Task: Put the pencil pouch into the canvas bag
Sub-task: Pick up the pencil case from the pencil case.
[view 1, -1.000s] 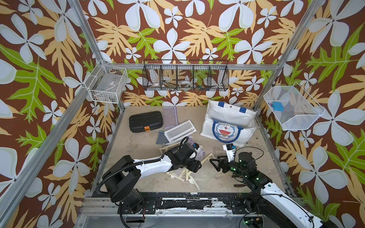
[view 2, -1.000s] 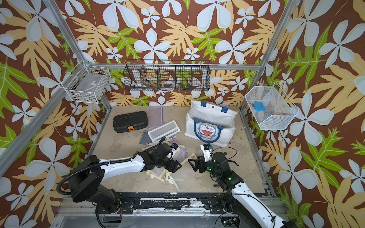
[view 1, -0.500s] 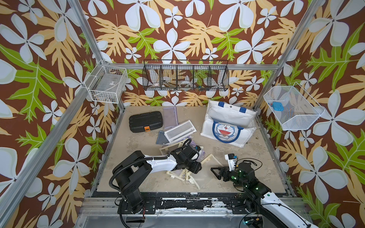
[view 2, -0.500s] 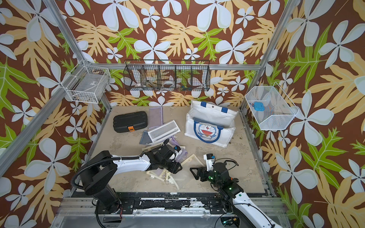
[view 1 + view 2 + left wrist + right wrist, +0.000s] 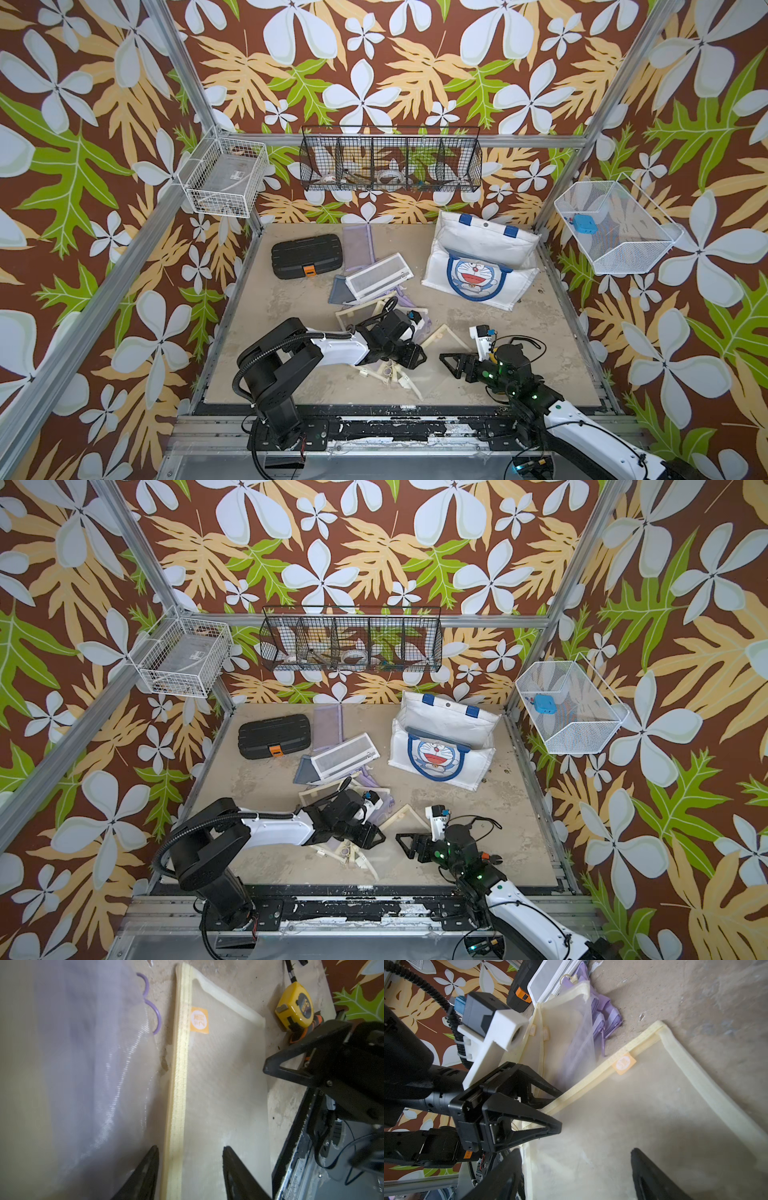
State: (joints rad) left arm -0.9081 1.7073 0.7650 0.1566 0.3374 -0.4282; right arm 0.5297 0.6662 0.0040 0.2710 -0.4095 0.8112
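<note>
Left gripper (image 5: 190, 1148) jaws apart astride pencil pouch (image 5: 224, 1074) zip hem, right gripper (image 5: 576, 1150) released; pinch hem squarely, clear of purple pouch (image 5: 93, 1064).

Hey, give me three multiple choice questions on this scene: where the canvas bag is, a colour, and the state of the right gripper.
1. Where on the table does the canvas bag lie? A) far right B) near left C) centre
2. What colour is the latch on the black case? A) green B) orange C) white
3. How do the jaws of the right gripper stand? A) shut tight B) clamped on the bag C) apart, gripping nothing
Answers: 1 A, both top views show it by the far right corner; 2 B, an orange tab sits on the case's front edge; 3 C, the right wrist view shows a wide gap.
</note>
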